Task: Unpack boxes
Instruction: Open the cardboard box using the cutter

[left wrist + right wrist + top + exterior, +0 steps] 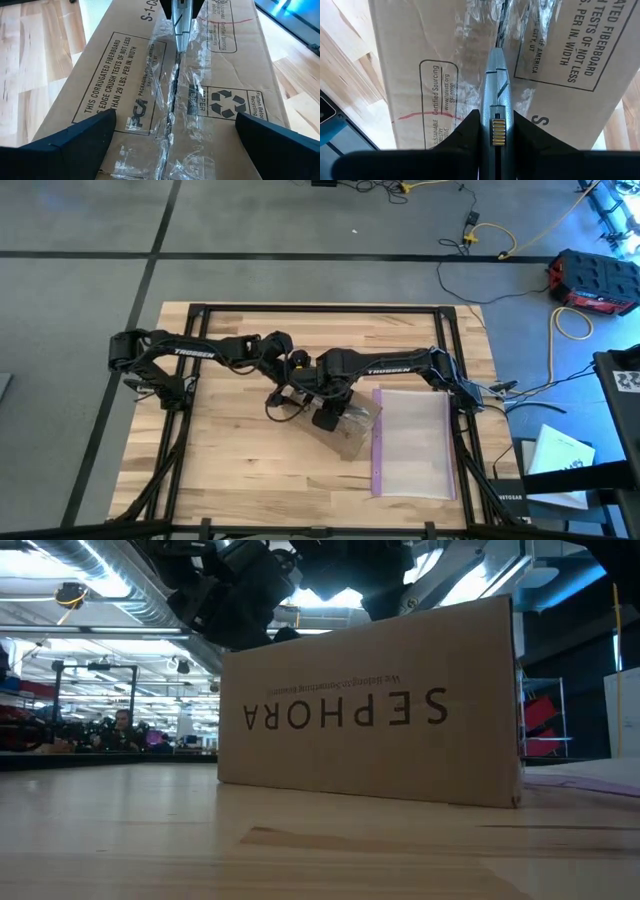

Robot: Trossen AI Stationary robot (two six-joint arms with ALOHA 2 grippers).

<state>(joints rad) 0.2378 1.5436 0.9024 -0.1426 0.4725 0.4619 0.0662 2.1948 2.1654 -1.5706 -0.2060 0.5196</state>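
Observation:
A brown cardboard box [370, 710] with black "SEPHORA" lettering, upside down in the low view, stands on the wooden table [230, 460]. Its top [125, 75] bears a seam [172, 100] under crinkled clear tape. My right gripper [495, 125] is above the box, shut on a small grey knife-like tool [495, 75], also seen in the left wrist view [180, 20]. My left gripper [175, 145] is open over the box's other end, one finger [70, 145] on each side of the seam. In the high view both arms [300, 375] cover the box. My left gripper's open fingers stand over the box top near its two long edges; I cannot tell whether they touch it. My right gripper pinches the tool's handle [495, 132] between its two fingers, the tool lying along them. The fingers slant steeply down, and the tool's tip [499, 47] meets the taped seam.
A clear plastic bag with a purple zip edge [412, 442] lies flat on the table just right of the box. A black frame [320, 310] runs along the table's edges. Bare wood shows toward the near left.

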